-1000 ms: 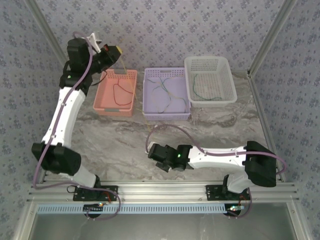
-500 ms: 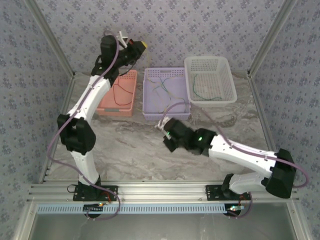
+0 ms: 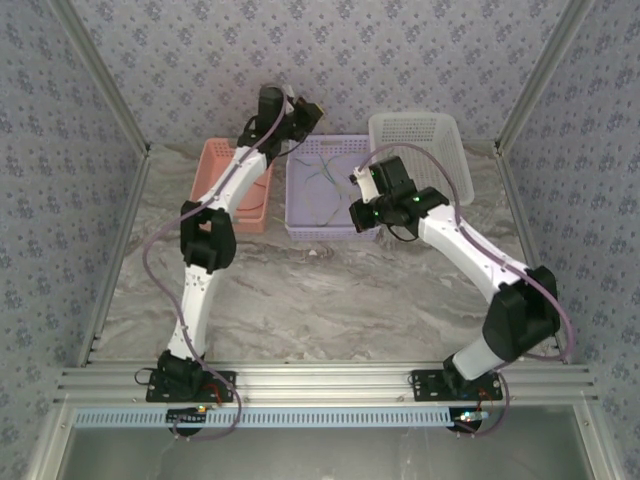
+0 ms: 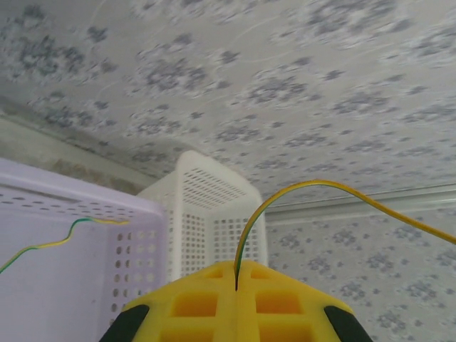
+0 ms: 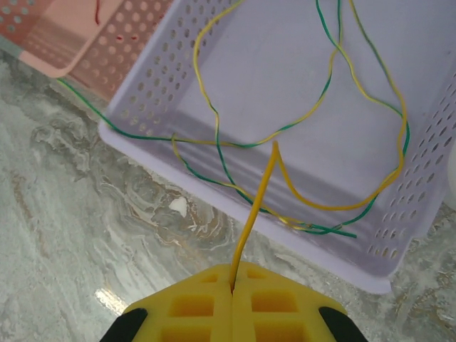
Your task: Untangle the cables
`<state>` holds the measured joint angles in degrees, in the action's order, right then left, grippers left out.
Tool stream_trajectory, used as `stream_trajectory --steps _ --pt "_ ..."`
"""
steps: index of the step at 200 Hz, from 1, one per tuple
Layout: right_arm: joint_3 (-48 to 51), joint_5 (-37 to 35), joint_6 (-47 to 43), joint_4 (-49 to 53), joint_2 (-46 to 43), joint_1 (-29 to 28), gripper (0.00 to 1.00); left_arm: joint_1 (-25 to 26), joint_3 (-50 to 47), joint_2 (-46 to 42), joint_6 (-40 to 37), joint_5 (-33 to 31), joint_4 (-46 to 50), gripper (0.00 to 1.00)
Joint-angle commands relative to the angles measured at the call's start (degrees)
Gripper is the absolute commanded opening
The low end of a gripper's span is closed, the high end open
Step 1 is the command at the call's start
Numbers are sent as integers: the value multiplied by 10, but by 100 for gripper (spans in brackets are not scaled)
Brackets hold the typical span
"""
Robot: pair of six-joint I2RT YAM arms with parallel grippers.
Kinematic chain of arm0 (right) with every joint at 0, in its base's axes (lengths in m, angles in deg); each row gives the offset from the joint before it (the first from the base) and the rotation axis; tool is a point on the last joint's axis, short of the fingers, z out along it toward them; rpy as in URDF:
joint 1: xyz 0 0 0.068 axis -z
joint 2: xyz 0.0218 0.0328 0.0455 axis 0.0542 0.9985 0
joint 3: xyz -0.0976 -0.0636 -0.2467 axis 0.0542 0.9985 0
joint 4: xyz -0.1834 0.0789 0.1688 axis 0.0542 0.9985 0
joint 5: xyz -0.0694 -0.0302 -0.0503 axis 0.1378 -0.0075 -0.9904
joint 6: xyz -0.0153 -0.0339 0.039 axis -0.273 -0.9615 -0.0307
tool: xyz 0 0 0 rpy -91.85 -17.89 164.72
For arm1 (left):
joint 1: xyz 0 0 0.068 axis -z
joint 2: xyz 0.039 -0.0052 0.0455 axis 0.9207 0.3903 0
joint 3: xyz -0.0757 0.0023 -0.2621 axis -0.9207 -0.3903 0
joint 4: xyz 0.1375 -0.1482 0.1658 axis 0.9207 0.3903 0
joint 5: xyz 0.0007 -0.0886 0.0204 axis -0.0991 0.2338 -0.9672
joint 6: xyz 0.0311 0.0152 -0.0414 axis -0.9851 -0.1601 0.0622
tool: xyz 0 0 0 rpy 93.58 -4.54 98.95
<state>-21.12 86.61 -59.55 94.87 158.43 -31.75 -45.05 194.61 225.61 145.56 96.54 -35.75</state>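
- yellow fingers of the left end effector (image 4: 236, 274) are pinched together on a yellow-green wire (image 4: 285, 194), held high near the back wall; i judge this is to lower that strand into the lavender basket.
- that wire leaves the pinch pointing straight up, then arcs over to the right and runs off the frame edge. its far end is not seen.
- right end effector (image 5: 232, 274) is clamped on a yellow wire (image 5: 256, 206), well above the front wall of the lavender basket (image 3: 325, 232). this looks like a lift of that wire.
- the yellow wire's long axis runs from the pinch up and slightly right to a sharp kink over the basket floor, then drops into a loop.
- cannot tell if both end effectors hold the same wire.
- tangle of yellow and green wires (image 5: 342, 209) lies inside the lavender basket as crossed loops, not yet separated.
- one green strand (image 5: 107, 120) hangs over the basket's left wall onto the marble bench (image 3: 300, 300).
- pink basket (image 3: 232, 190) sits just left of the lavender one and white basket (image 3: 420, 130) just right; probably sorting bins for freed wires.
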Motion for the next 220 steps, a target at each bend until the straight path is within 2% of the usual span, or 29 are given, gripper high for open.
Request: stream_trajectory --steps 1,43,98,130,155,192,210,220 --pt "-38 36 -11 3 43 13 0 6 61 37 16 -11 32 0" --pt "-83 28 -2 -3 128 20 0 12 72 77 8 -22 62 0" --pt "-123 0 12 -2 196 17 0 15 81 83 -33 -69 159 0" --pt "-157 -23 17 14 233 11 0 16 93 84 -58 -75 190 12" --pt "-183 -51 16 30 256 6 0 17 106 84 -67 -77 227 14" --pt "-190 -69 19 30 264 2 12 16 114 79 -79 -80 278 16" --pt "-193 -76 19 30 266 -1 19 16 115 75 -87 -80 291 21" --pt "-194 -83 19 30 266 -3 23 16 115 69 -95 -81 299 28"
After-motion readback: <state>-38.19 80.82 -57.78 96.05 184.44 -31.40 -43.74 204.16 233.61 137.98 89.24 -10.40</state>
